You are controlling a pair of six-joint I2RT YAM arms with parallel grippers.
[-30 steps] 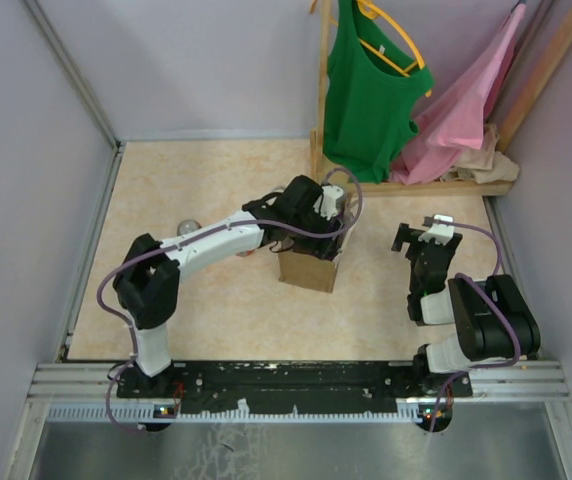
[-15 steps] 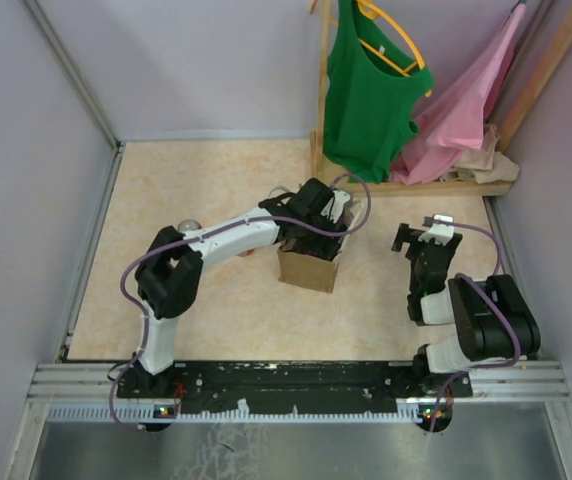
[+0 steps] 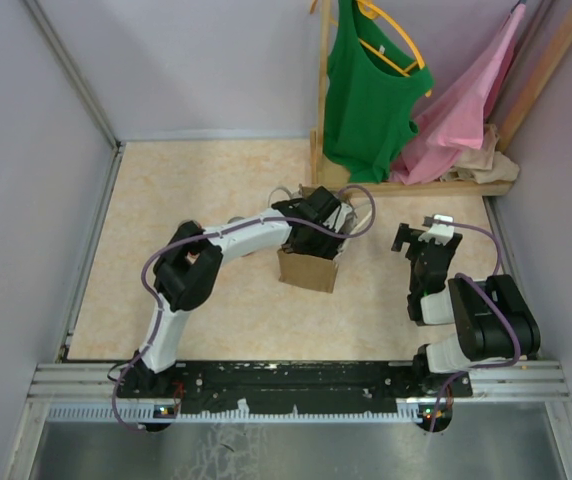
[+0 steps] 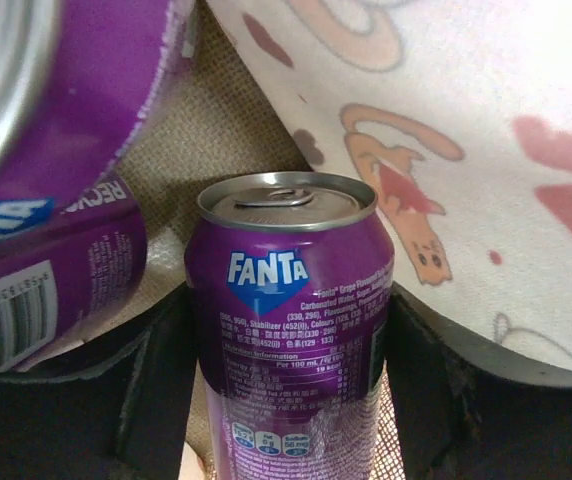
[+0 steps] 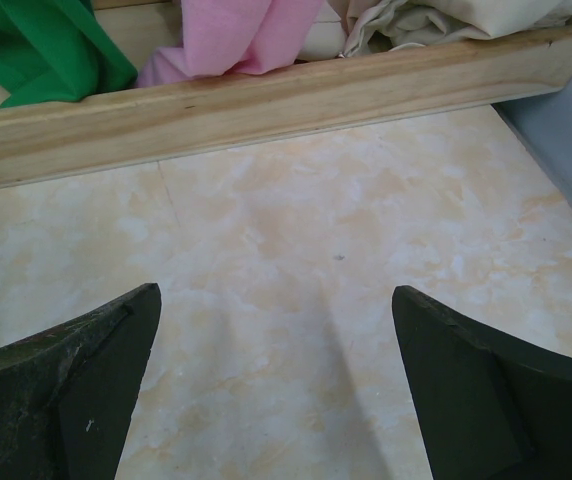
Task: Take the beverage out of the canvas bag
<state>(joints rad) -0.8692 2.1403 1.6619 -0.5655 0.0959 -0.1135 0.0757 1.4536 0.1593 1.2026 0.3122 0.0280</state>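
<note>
The left gripper (image 3: 316, 228) is lowered into the open top of the tan-brown, boxy canvas bag (image 3: 306, 270), which stands near the middle of the top view. In the left wrist view its two dark fingers (image 4: 151, 400) stand at the lower left and lower right of the frame. They press on both sides of an upright purple Fanta can (image 4: 291, 330) with a silver lid, so this gripper is clenched around the can. The can is inside the bag, in the centre of that view. At the upper left of the same frame a second purple can (image 4: 56, 150) lies tilted and shows its barcode; its side comes close to the left finger. Behind both cans is the tan woven wall of the bag, and at the upper right a white lining cloth (image 4: 486, 130) printed with orange cats and pink hearts.

The right gripper (image 3: 416, 238) is at the right of the top view, well apart from the bag. In the right wrist view its fingers (image 5: 66, 400) are spread wide with nothing between them, over the beige marbled table (image 5: 296, 300). Across the upper part of that frame runs a pale wooden beam (image 5: 266, 100). Above the beam are a green cloth (image 5: 36, 50), a pink cloth (image 5: 246, 30) and a beige cloth (image 5: 436, 20).
</note>
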